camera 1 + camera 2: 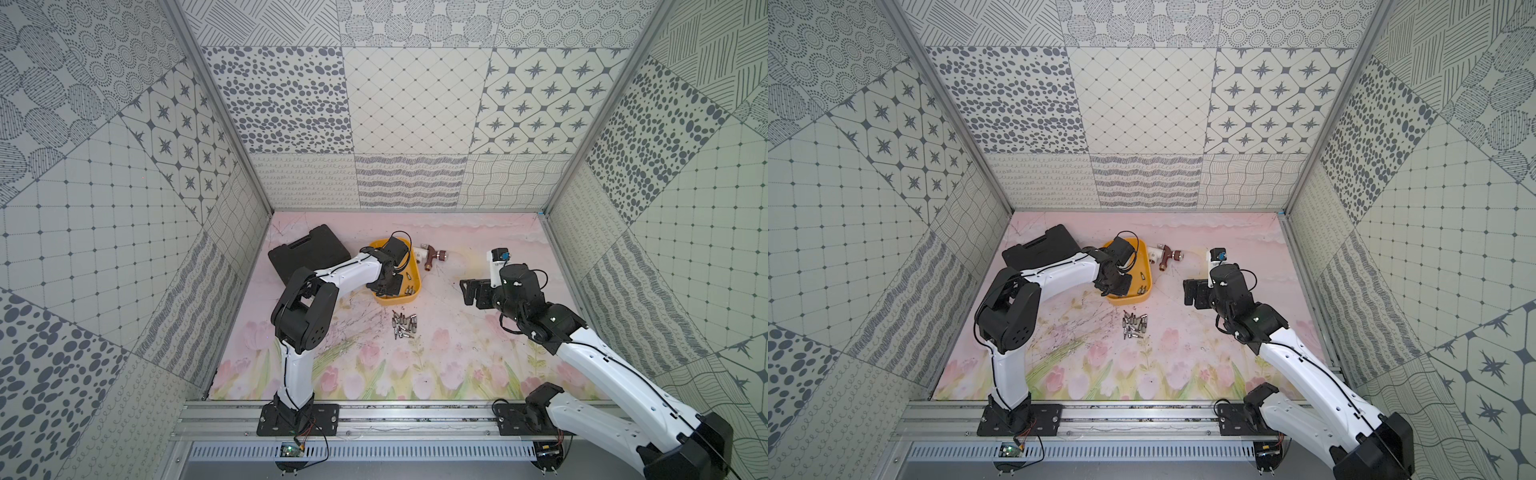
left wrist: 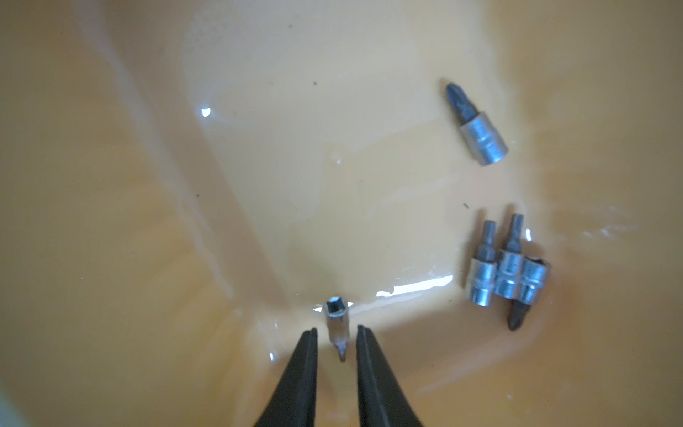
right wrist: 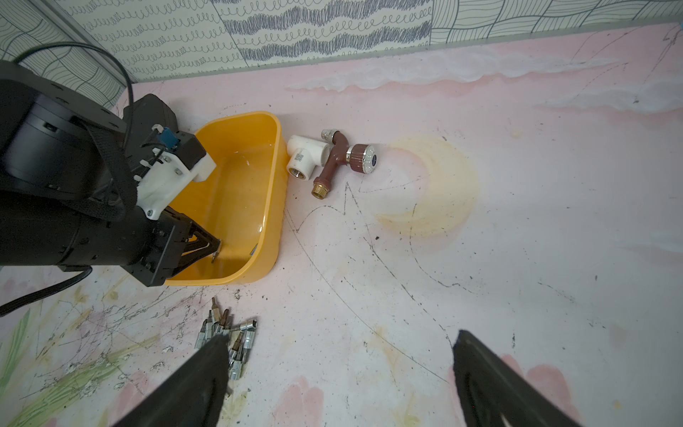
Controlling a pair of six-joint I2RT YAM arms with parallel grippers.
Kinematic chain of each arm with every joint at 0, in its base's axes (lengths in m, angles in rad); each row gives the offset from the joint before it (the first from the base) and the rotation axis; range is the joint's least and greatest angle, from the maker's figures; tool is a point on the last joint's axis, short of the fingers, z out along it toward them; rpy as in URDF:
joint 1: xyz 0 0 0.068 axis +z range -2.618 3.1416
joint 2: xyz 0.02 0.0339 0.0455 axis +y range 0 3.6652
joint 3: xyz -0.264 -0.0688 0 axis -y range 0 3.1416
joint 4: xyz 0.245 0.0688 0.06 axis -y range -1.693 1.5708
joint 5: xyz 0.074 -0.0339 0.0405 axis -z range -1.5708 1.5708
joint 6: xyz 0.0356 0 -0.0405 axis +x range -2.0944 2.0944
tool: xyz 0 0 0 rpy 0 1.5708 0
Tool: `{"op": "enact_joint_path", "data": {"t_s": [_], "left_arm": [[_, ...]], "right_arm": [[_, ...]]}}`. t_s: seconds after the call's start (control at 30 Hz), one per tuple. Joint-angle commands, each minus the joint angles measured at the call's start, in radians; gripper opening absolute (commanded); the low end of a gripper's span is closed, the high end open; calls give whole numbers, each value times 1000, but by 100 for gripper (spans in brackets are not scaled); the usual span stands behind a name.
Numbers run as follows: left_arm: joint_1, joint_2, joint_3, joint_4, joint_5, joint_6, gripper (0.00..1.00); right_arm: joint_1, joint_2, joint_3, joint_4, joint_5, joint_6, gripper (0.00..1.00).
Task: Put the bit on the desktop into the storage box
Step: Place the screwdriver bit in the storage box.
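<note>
On the pale pink tulip-printed bench (image 1: 457, 357), the shallow yellow plastic storage box (image 3: 272, 222) is entered by the left arm's black fingers (image 2: 295, 369), which are parted around a small silver screwdriver bit (image 2: 335, 325) seen loose between them inside the box, near four others (image 2: 508, 273). The right arm's black fingers (image 3: 491, 384) are held wide apart and empty above the bench. The drop-off is judged to be in hand. Since a heap of silver bits (image 1: 403, 325) lies on the bench just outside the box, the next move calls for the left fingers to be lifted clear of the box wall and set over one bit at the heap's edge.
</note>
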Motion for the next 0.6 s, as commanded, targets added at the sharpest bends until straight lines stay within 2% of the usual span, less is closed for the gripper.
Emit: {"op": "enact_joint_path", "data": {"t_s": [0.0,0.13,0.3,0.57], "left_arm": [[5,-27,2,0,17,0,33],[6,-50,-3,-1,17,-4,42],[5,-113,-34,21,57,8,59],[5,-257,-102,67,78,17,75]], "right_arm": [[-7,-16,2,38,-2,5,97],[-7,-16,8,37,2,-1,97],[-8,-17,23,30,-9,-12,97],[-8,-16,49,8,-28,-35,96]]}}
